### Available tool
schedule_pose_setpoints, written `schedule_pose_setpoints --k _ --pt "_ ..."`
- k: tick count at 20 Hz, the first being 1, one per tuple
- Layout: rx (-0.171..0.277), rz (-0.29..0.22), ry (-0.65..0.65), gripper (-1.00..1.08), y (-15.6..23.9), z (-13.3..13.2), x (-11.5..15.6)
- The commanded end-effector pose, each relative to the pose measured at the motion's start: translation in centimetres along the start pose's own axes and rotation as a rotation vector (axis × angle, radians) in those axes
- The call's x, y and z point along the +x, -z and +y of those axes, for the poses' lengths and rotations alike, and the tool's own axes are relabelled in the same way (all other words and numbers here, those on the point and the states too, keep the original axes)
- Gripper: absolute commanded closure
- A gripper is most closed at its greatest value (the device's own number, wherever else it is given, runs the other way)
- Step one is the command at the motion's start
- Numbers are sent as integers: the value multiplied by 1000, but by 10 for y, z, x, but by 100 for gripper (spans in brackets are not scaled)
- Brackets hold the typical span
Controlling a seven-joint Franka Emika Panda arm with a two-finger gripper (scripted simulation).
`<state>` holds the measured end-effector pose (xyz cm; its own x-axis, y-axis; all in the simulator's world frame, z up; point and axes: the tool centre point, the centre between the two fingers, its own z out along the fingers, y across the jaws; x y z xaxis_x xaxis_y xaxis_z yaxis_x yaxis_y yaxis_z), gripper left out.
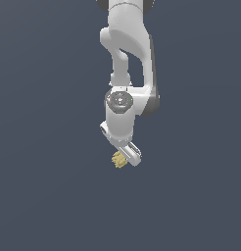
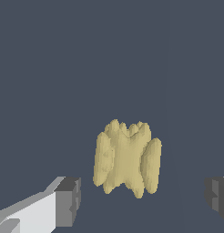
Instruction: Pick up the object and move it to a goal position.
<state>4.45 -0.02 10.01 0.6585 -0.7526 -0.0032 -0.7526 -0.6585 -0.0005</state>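
Note:
The object (image 2: 127, 157) is a small tan-yellow, lumpy, ridged clump. In the wrist view it lies on the flat dark grey ground between the lines of my two fingers, with a clear gap to each. My gripper (image 2: 143, 200) is open and holds nothing. One grey pad (image 2: 68, 202) and the other pad (image 2: 218, 198) stand far apart. In the exterior view the white arm hangs down from the top, and the gripper (image 1: 123, 158) is tilted right at the object (image 1: 117, 160), which shows at its tip on the exterior view's left.
The ground (image 1: 44, 196) is a plain dark grey-blue surface. No other object, container or edge shows in either view.

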Motion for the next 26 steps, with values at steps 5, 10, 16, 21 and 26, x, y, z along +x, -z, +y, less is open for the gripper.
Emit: schedule_pose_setpoints --k 5,10,16,21,26 --pt "0 3 -79 -92 -7 -4 3" --pt "0 3 -96 -92 -9 -4 3" --pt "-1 3 -92 -92 -19 -4 3" --pt "0 3 -95 -92 -46 -3 2" --pt "0 3 -96 -92 -59 -4 3"
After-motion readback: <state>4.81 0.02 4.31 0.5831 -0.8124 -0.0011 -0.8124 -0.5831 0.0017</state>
